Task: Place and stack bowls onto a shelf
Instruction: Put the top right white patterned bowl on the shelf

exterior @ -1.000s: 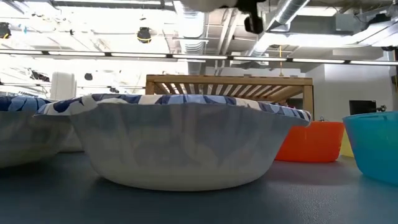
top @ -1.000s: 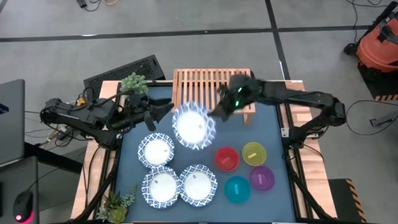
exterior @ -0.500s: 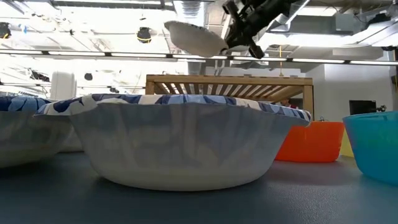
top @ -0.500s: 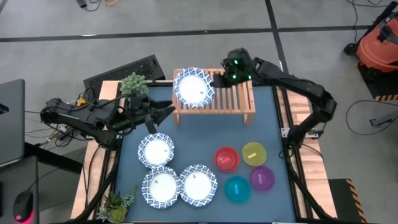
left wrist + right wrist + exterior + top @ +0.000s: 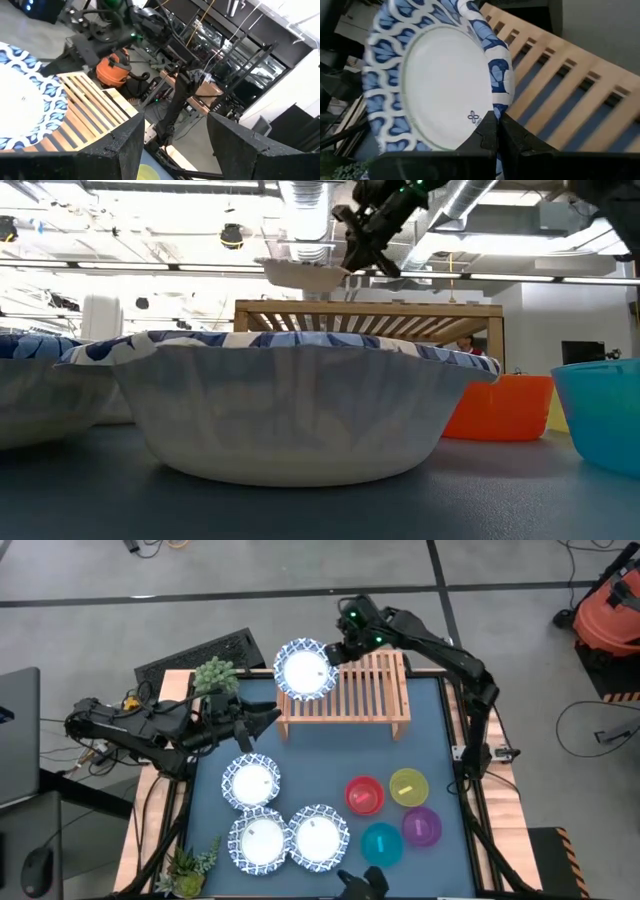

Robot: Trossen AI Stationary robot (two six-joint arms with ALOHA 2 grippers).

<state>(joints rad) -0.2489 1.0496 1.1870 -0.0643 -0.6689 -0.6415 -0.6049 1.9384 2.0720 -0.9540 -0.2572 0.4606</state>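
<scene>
Premises: a robotics lab or workshop. Grey concrete floor (image 5: 100,580) with dark taped lines and loose cables; an orange shop vacuum (image 5: 612,608) near the table's far right corner. Exposed ceiling ducts (image 5: 300,205) and strip lights overhead. A computer mouse and dark flat panels beside the table's left edge.

Four blue-rimmed white bowls (image 5: 306,670), four plain bowls: red (image 5: 365,794), yellow (image 5: 408,785), purple (image 5: 422,826), teal (image 5: 381,843). One shelf (image 5: 365,695), two plants (image 5: 215,674).
</scene>
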